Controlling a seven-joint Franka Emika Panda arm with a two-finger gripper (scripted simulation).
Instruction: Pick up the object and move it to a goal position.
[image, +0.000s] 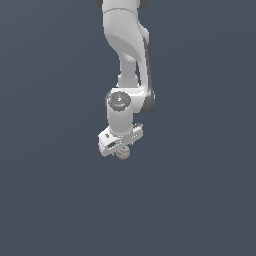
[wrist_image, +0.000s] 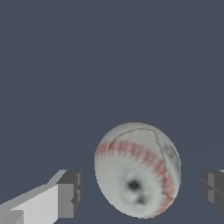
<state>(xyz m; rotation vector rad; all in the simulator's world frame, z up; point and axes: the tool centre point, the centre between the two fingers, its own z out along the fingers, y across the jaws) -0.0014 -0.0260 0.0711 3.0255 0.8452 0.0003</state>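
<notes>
- Currently, the small pale grey-white ball with red stitching marks (wrist_image: 137, 170) lies between the two dark finger pads (wrist_image: 70, 193) of the white two-finger gripper (wrist_image: 139, 190), as the wrist view shows.
- Fingers are spread wide: a clear gap of background shows on each side of the ball, so neither pad touches it.
- The ball sits nearer one pad than the other; it is not centred in the opening.
- Being round, the ball has no long axis, so no wrist rotation appears necessary.
- In the exterior view, the gripper (image: 121, 150) hangs downward from the white arm (image: 125, 45), with the ball (image: 123, 153) just showing beneath it.
- Judgement: lowering the open gripper further around the ball is the next step, before closing; the off-centre ball may shift slightly as the first pad meets it.
- No goal marker is visible.
</notes>
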